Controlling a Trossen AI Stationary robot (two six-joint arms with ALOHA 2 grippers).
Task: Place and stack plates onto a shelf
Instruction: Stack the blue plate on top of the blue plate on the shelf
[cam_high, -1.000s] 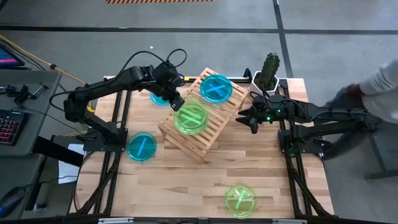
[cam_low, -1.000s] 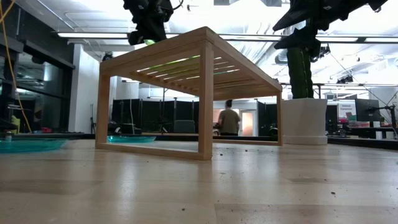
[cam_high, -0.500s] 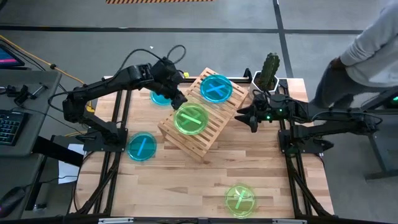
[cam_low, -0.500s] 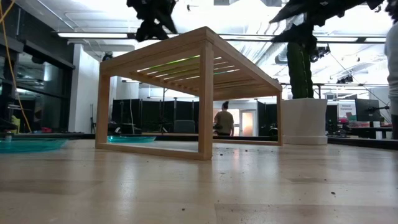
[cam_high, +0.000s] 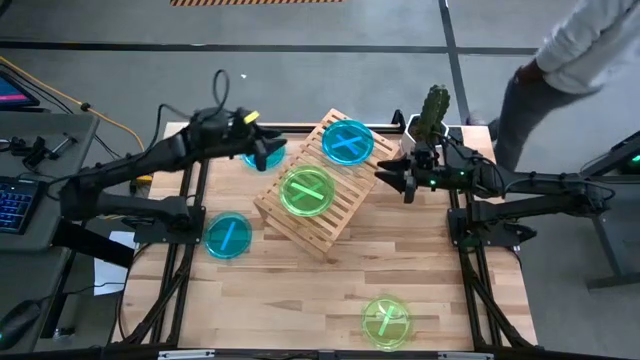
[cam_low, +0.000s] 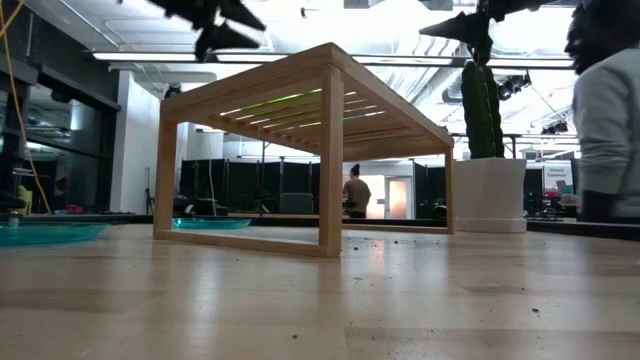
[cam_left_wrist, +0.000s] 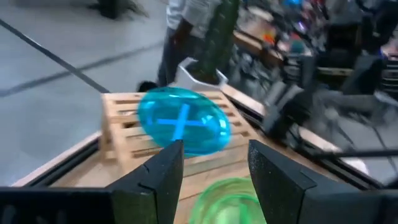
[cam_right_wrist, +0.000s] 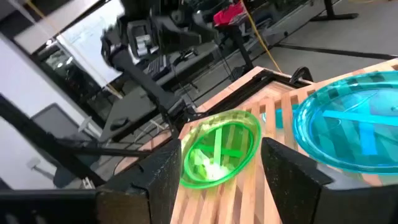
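While both pincers, left (cam_high: 262, 152) and right (cam_high: 392, 178), hang apart, your cactus (cam_high: 434, 110) stands at the shelf's (cam_high: 322, 185) two o'clock.

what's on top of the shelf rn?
Two plates sit on the shelf: a blue plate and a green plate. Whether either is a stack of several can't be told. Both tools are off it.

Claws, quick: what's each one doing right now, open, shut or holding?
Left claw: open, empty.
Right claw: open, empty.
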